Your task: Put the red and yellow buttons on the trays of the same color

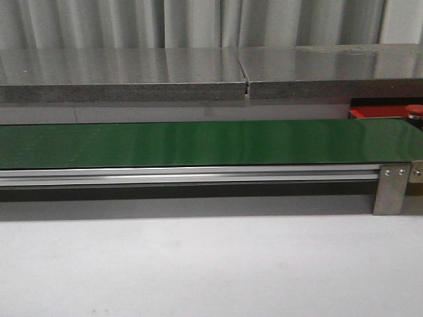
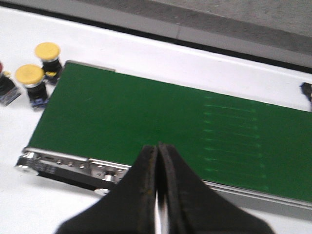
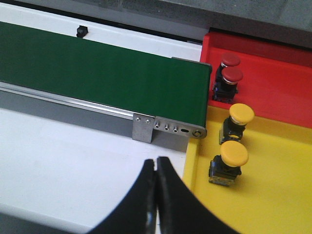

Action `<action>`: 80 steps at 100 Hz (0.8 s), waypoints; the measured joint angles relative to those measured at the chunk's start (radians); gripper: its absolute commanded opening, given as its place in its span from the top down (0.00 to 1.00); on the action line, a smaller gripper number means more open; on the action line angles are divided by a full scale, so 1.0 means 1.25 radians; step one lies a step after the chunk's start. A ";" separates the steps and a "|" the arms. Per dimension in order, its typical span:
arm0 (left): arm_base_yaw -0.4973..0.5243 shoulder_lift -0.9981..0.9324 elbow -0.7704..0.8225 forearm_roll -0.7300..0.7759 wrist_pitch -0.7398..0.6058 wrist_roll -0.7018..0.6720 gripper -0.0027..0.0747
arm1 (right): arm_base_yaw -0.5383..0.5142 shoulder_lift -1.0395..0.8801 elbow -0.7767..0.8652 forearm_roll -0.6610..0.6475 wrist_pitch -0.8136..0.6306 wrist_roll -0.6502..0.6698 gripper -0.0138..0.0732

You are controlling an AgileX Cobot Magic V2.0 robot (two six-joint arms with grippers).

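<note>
In the right wrist view two red buttons (image 3: 232,74) stand in the red tray (image 3: 285,92), and two yellow buttons (image 3: 234,153) stand in the yellow tray (image 3: 282,200). My right gripper (image 3: 156,163) is shut and empty over the white table, beside the yellow tray's edge. In the left wrist view two yellow buttons (image 2: 30,75) stand on the white table off the belt's end, with a red-capped one (image 2: 2,87) cut off at the frame edge. My left gripper (image 2: 158,148) is shut and empty above the belt's near rail. The front view shows the red tray (image 1: 370,112) and no gripper.
The long dark green belt (image 1: 198,142) runs across the table on a metal frame (image 1: 390,188); it also shows in the left wrist view (image 2: 170,112) and the right wrist view (image 3: 97,73). A small black object (image 3: 81,31) sits beyond the belt. A grey ledge (image 1: 132,72) lies behind.
</note>
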 measured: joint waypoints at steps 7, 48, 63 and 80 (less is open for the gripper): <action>0.047 0.046 -0.031 0.000 0.026 -0.003 0.81 | 0.000 0.000 0.000 0.000 0.000 0.000 0.98; 0.223 0.281 -0.171 0.001 0.053 -0.005 0.37 | 0.000 0.000 0.000 0.000 0.000 0.000 0.98; 0.267 0.396 -0.251 0.001 0.090 -0.025 0.40 | 0.000 0.000 0.000 0.000 0.000 0.000 0.98; 0.310 0.544 -0.380 0.001 0.152 -0.073 0.40 | 0.000 0.000 0.000 0.000 0.000 0.000 0.98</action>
